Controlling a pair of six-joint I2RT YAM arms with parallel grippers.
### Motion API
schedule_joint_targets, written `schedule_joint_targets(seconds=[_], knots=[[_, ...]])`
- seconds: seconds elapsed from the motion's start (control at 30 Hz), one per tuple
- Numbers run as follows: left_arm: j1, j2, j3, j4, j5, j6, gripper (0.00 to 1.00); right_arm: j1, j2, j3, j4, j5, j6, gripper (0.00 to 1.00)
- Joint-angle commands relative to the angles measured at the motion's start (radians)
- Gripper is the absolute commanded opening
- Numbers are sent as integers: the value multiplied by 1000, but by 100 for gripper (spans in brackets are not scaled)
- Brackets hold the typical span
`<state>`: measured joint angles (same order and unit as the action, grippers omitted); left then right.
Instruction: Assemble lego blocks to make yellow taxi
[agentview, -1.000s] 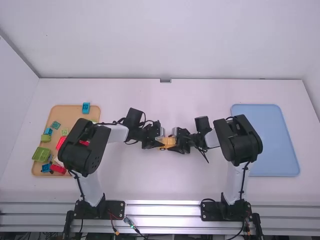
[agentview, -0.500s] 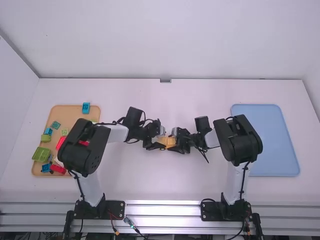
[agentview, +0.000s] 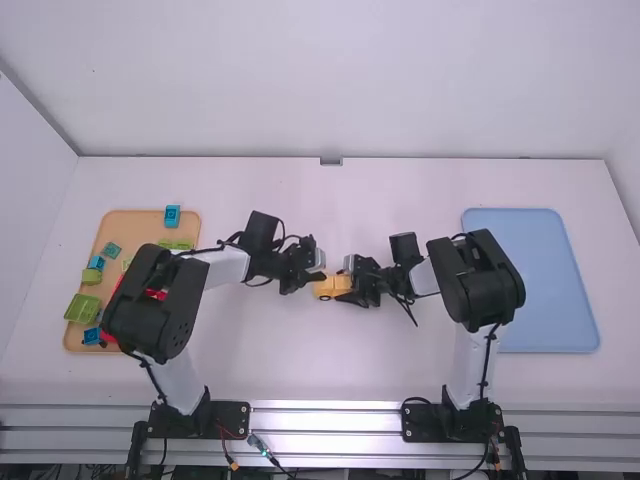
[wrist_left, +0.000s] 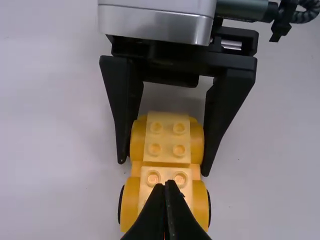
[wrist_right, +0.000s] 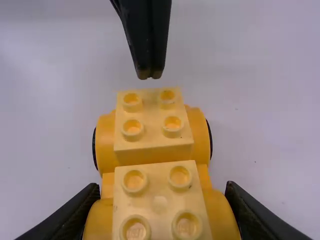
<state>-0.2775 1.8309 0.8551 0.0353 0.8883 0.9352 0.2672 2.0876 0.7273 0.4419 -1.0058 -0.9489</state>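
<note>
Right, the yellow taxi (agentview: 328, 289) sits near the middle of the high view, down at the tabletop (agentview: 330, 350), between the two hands. The right hand (agentview: 347, 284) has it clamped, one black finger against each rounded side of the car at the end nearer that arm. Two yellow bricks ride on top, the first brick (wrist_right: 153, 120) and the second brick (wrist_right: 159, 201), each with four studs showing. Black wheels (wrist_right: 211, 141) peek out at both sides of the free end. The left hand (agentview: 322, 275) has its fingers together, tips just beside that free end and apart from the first brick, as the right wrist view shows. Over at the left of the high view, a tan tray (agentview: 139, 222) holds loose blocks: a big green block (agentview: 82, 308) at its lower left, a teal block (agentview: 111, 249) higher up, some red ones partly hidden by the left arm (agentview: 150, 305), and a blue block (agentview: 172, 216) at its top edge. A flat light-blue tray (agentview: 540, 280) lies at the right of the frame.
</note>
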Motion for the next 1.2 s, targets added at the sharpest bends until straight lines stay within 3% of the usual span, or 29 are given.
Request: schedule_joint_targets(seconds=[0.0,0.53,0.9,1.03,1.17], knots=[[-7,30,-14,5,12,3,2,3,13,6,-8,11,9,57],[-52,110,-29,50,6,-4,2,2,13,6,-9,11,10,57],[-65,125,-65,14,-176,-4,2,2,13,12,-9,11,9,57],[-57,139,-79,37,-325,-54,2,2,13,20,-20,11,9,57],[-57,126,-39,11,-265,-48,2,2,13,42,-70,13,8,57]])
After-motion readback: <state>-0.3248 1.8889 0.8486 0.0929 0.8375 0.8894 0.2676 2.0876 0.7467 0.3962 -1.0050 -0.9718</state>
